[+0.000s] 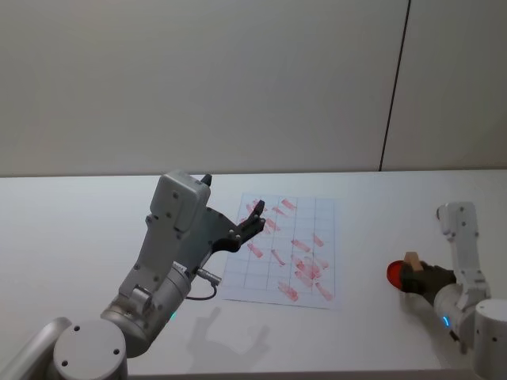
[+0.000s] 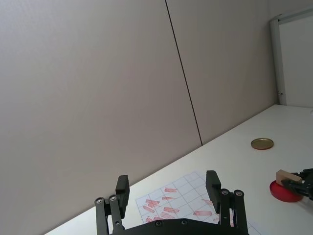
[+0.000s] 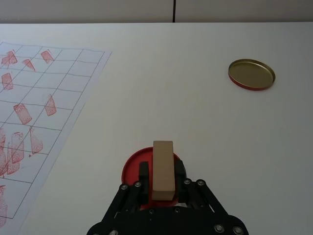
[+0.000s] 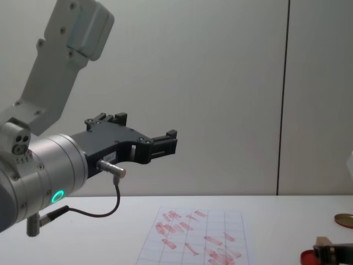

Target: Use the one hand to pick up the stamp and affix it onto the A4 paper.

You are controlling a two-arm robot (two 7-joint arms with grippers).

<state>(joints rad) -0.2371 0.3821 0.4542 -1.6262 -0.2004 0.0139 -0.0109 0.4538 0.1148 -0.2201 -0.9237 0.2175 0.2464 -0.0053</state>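
right pincer (image 3: 162,172) clamps stamp (image 3: 163,164), long axis along the fingers (image 3: 143,171).

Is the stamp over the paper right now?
No: the right gripper holds the stamp at the red disc, well to one side of the paper.

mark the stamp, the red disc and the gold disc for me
the stamp (image 3: 163,169): right wrist view, middle of its top face.
the red disc (image 3: 131,169): right wrist view, bare part near its edge.
the gold disc (image 3: 251,73): right wrist view, centre.
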